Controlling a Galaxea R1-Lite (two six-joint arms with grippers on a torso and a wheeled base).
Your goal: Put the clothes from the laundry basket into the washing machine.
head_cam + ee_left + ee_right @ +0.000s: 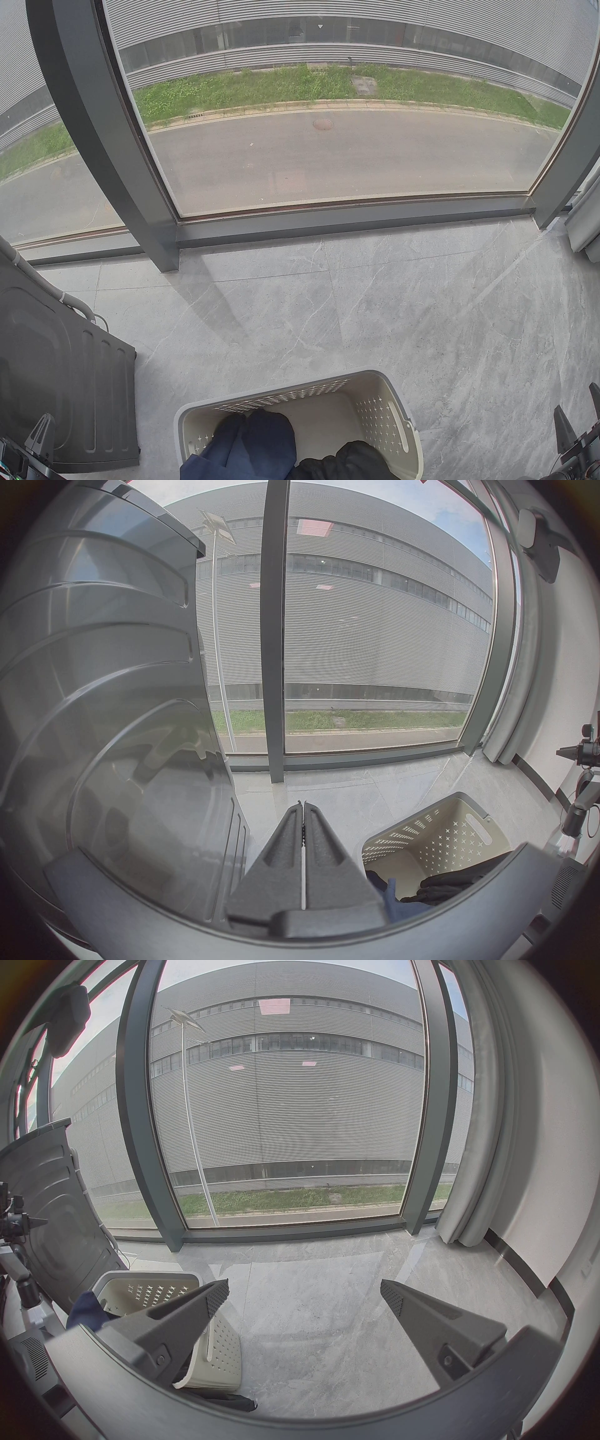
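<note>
Both of my grippers hold nothing. My left gripper point(303, 839) is pressed fully closed just beside the washing machine point(106, 717), and my right gripper point(303, 1291) is spread wide above the grey floor tile point(325, 1341). Between them stands the laundry basket point(400, 415), with a navy garment point(259, 437) and a black garment point(353, 462) inside.

no readable text, label or number on the laundry basket point(382, 420) or washing machine point(62, 387).
</note>
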